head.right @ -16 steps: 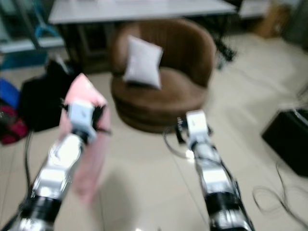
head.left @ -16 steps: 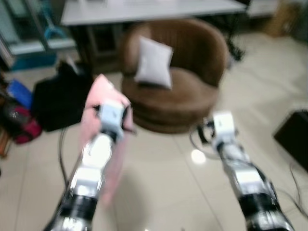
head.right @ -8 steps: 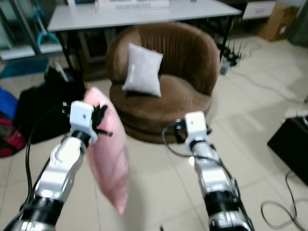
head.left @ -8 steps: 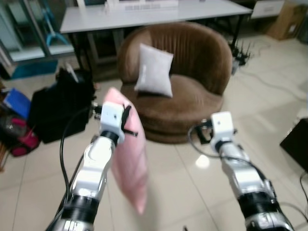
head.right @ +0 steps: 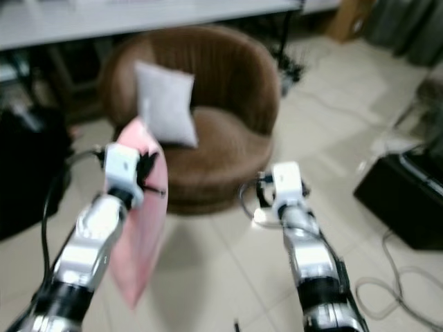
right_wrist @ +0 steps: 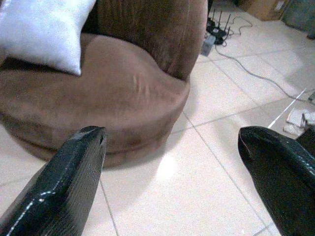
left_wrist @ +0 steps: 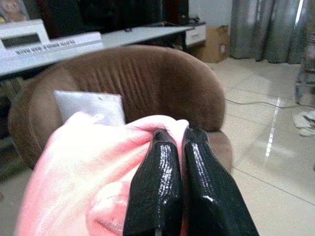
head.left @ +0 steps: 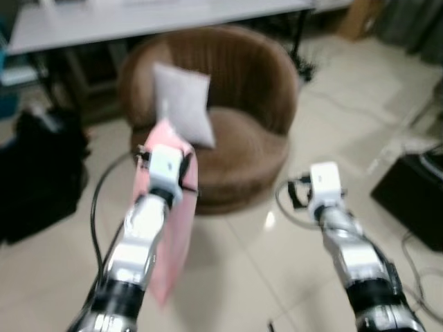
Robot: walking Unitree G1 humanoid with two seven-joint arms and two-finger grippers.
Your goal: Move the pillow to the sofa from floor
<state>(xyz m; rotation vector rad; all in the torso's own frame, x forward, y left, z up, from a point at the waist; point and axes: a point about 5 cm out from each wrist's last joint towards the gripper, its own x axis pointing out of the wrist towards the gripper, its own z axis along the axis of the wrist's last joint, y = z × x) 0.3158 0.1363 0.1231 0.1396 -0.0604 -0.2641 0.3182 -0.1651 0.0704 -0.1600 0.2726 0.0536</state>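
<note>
Head and wrist views, single moment. The left end effector (left_wrist: pixel 182 142) is closed narrowly on a top corner of the pink pillow (head.left: pixel 169 235); its two black fingers (left_wrist: pixel 157 191) lie pressed together with the pink fabric bunched between and around them. The pillow hangs clear of the tiled floor (head.left: pixel 263 277), draped down along the left forearm, at about 9 o'clock in the head views and just in front of the sofa.

The sofa (head.left: pixel 242 138) is a round brown tub armchair at 12 o'clock, with a ribbed curved back and a broad seat. A light grey cushion (head.left: pixel 183 104) leans upright against the backrest on the seat's 10 o'clock side. The pink pillow's upper edge overlaps the sofa's front rim in the head views; whether the two touch cannot be told.

The right end effector (right_wrist: pixel 172 167) is spread wide and holds nothing; its fingers (right_wrist: pixel 64 187) frame the sofa's base and bare floor. It hovers at about 4 o'clock, near the sofa's front.

Behind the sofa, a long pale surface (head.left: pixel 138 21). A black bag (head.left: pixel 34 173) sits at 9 o'clock; a black box (head.right: pixel 401 200) with loose cables at 3 o'clock.
</note>
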